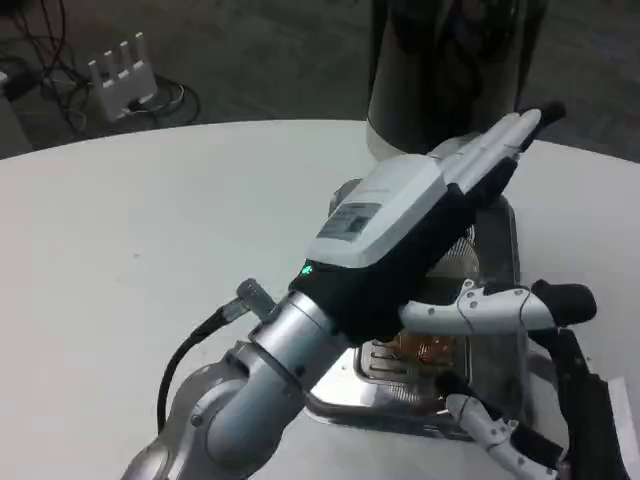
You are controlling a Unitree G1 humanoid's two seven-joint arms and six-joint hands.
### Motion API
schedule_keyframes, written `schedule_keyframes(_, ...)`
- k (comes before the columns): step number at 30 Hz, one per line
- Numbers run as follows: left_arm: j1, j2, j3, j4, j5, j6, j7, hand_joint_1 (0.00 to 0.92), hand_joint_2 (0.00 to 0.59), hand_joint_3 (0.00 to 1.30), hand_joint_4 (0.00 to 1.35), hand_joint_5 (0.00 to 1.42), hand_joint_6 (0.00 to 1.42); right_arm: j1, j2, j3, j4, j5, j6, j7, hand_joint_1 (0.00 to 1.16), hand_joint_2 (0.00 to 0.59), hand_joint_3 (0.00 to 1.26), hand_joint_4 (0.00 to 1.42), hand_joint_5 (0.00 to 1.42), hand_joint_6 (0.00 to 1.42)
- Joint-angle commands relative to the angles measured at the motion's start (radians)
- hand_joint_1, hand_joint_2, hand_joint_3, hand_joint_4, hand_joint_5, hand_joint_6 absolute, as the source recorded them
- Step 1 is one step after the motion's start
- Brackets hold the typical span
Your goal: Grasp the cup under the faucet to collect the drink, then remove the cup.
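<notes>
So the left hand is reaching in over the metal drip tray near the right edge of the tabletop, and its white back is covering pretty much everything underneath. The dark dispenser body is standing at the far edge right behind the tray. The fingers on the far side are lying straight and pointing toward the dispenser, and one of the right hand's is sticking out above the tray grille. The left hand's fingers aren't wrapped around anything, though the palm side is facing away.

The cup is the tricky bit: I'm not making out a clear cup at all. There's an amber-brown glint under the palm at the near end of the tray, which might be it or just drink on the grille, too hidden to call.

The right hand is peeking in at the near right corner, fingers apart, holding nothing that I can see.

My guess is it's working on the grasp. To do this well, I'd be coming in level from the side, closing gently around the middle of the cup so it isn't tipping, and keeping it centred on the tray under the faucet before lifting anything.
</notes>
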Motion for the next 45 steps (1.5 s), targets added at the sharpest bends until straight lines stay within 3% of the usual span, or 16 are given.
schedule_keyframes(1,0.008,0.002,-0.021,-0.005,0.004,0.007,-0.037,0.000,0.063,0.01,0.00,0.08,0.04,-0.046,0.039,0.030,0.054,-0.009,-0.008,-0.046,0.81,0.193,0.08,0.10,0.13,0.21)
schedule_keyframes(10,0.022,0.009,-0.016,-0.022,0.006,0.015,-0.043,0.000,0.063,0.01,0.00,0.08,0.04,-0.150,0.037,0.057,0.142,-0.015,0.024,-0.076,0.81,0.181,0.07,0.09,0.12,0.21)
schedule_keyframes(20,0.020,0.018,-0.008,-0.025,0.006,0.018,-0.055,0.000,0.063,0.01,0.00,0.08,0.04,-0.270,0.033,0.032,0.249,0.013,0.040,-0.099,0.80,0.187,0.07,0.10,0.12,0.21)
schedule_keyframes(31,-0.003,0.012,-0.015,0.002,0.008,0.014,-0.053,0.000,0.065,0.02,0.00,0.08,0.04,-0.341,0.031,0.019,0.316,0.033,0.042,-0.113,0.77,0.187,0.06,0.11,0.14,0.21)
schedule_keyframes(45,-0.022,0.030,-0.001,0.032,0.000,0.002,-0.051,0.000,0.069,0.02,0.00,0.09,0.04,-0.415,0.049,0.032,0.399,0.033,0.060,-0.163,0.77,0.190,0.06,0.11,0.16,0.20)
